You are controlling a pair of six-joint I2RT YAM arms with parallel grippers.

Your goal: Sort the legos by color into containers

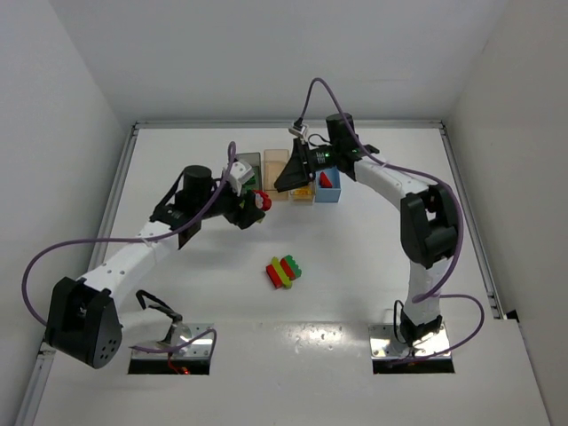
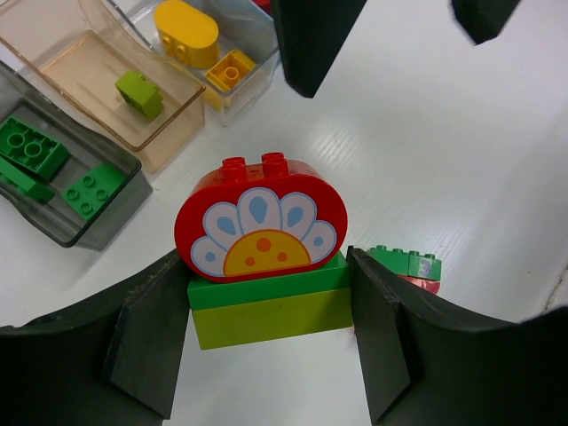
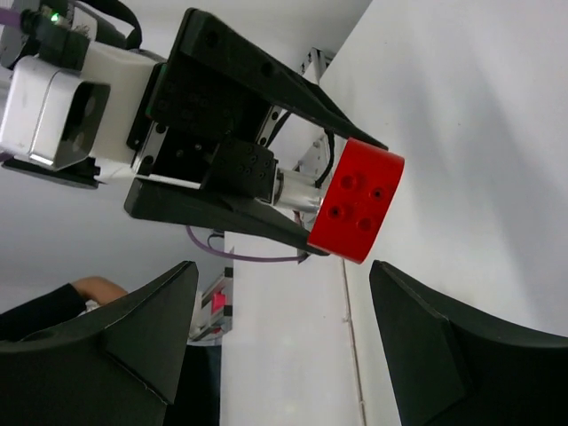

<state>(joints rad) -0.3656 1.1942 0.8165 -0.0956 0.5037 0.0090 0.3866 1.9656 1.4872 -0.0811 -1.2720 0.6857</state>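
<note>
My left gripper [image 1: 256, 204] [image 2: 264, 266] is shut on a lego stack [image 2: 262, 257]: a red arched brick with a flower print, on a dark green plate and a lime green brick. It holds the stack in front of the bins. My right gripper [image 1: 291, 176] [image 3: 284, 266] is open and empty, facing the held stack's red brick [image 3: 355, 200]. The dark grey bin [image 2: 84, 232] holds dark green bricks, the tan bin [image 2: 67, 55] a lime brick, the clear bin [image 2: 238, 96] yellow bricks, and the blue bin [image 1: 330, 197] a red brick. A mixed lego pile [image 1: 284, 272] lies mid-table.
The four bins stand in a row at the back middle of the table [image 1: 373, 266]. The right gripper's fingers [image 2: 315, 40] hang close beside the held stack. Raised rails run along the table's left and right edges.
</note>
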